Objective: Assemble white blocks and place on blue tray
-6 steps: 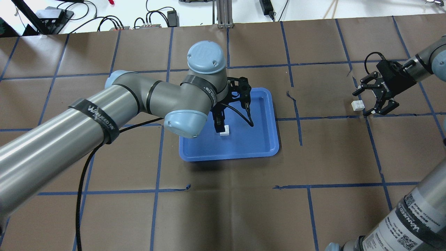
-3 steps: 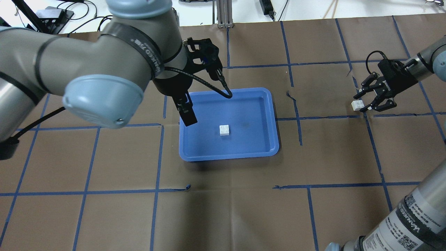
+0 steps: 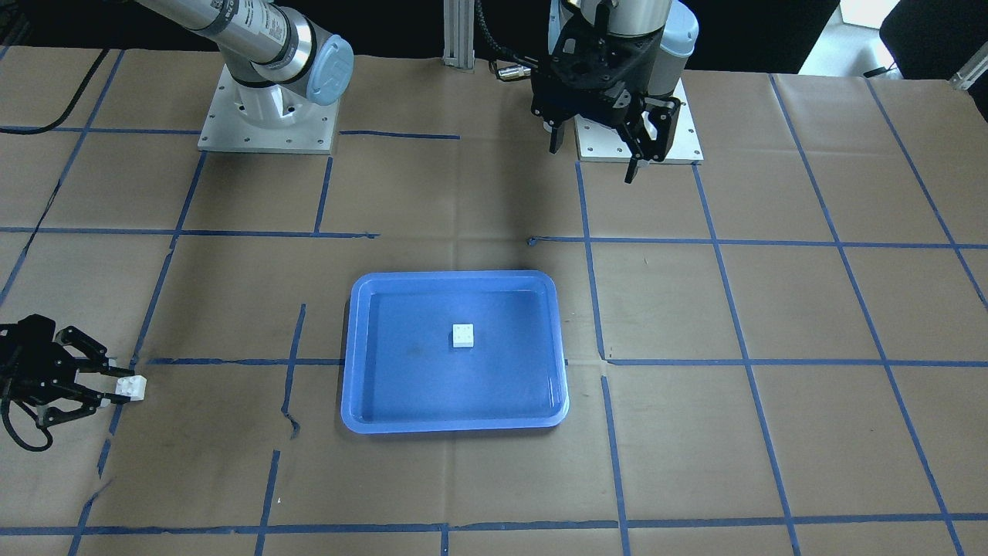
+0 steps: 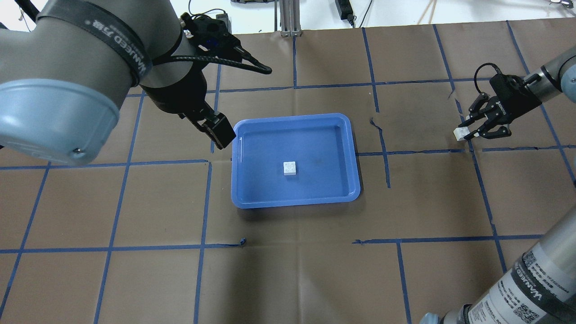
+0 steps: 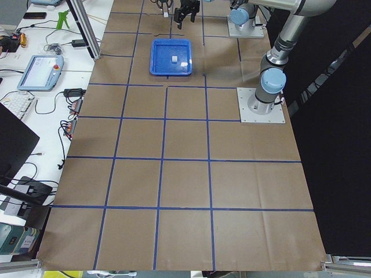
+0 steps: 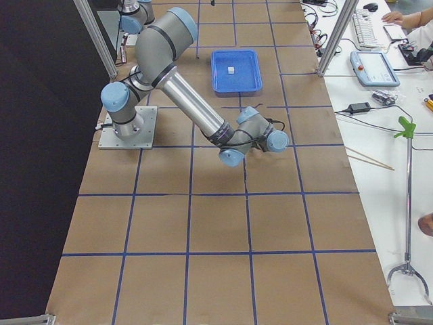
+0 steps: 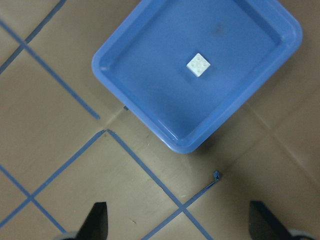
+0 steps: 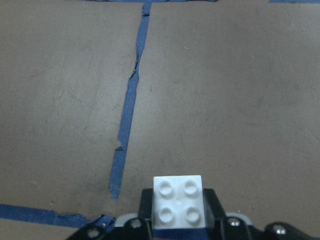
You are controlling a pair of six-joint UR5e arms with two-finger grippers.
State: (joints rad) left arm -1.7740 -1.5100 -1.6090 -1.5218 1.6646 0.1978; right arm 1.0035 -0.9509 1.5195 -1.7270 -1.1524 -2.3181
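Overhead exterior shows "WANJEED" on a black strap (image 4: 118,41) round the left arm (image 4: 67,63). The blue tray (image 4: 315,118) lies mid-table on brown paper (image 4: 292,279) taped in blue squares, a white block (image 4: 290,168) at its middle, well apart from every rim. The left gripper (image 3: 598,150) hangs high, wide open and empty, outside the tray. The right gripper (image 4: 469,129) pinches the second white block (image 4: 460,133), well apart from the tray.

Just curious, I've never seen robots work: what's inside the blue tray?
One white block, studs up, near the middle of the tray; nothing else shows. The spot beneath it is covered. The second block is outside, held in the right fingers.
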